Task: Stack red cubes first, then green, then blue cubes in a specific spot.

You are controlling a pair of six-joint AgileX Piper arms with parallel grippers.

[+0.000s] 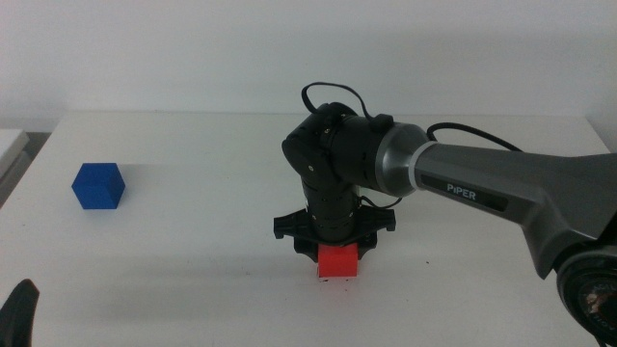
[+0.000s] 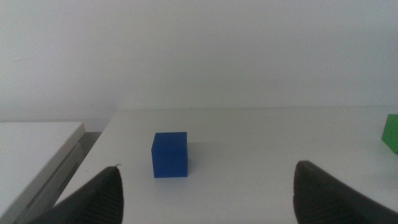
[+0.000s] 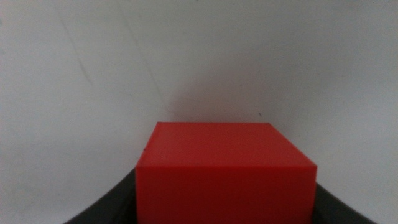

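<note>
The red cube sits at the middle of the white table, low against the tabletop, with my right gripper pointing straight down and shut on it. In the right wrist view the red cube fills the gap between the two dark jaws. The blue cube rests alone at the table's left. My left gripper waits open at the near left, facing the blue cube from a distance. The green cube shows only at the edge of the left wrist view; in the middle view it is hidden.
The right arm reaches in across the table's right half. A white ledge lies beside the table's left edge.
</note>
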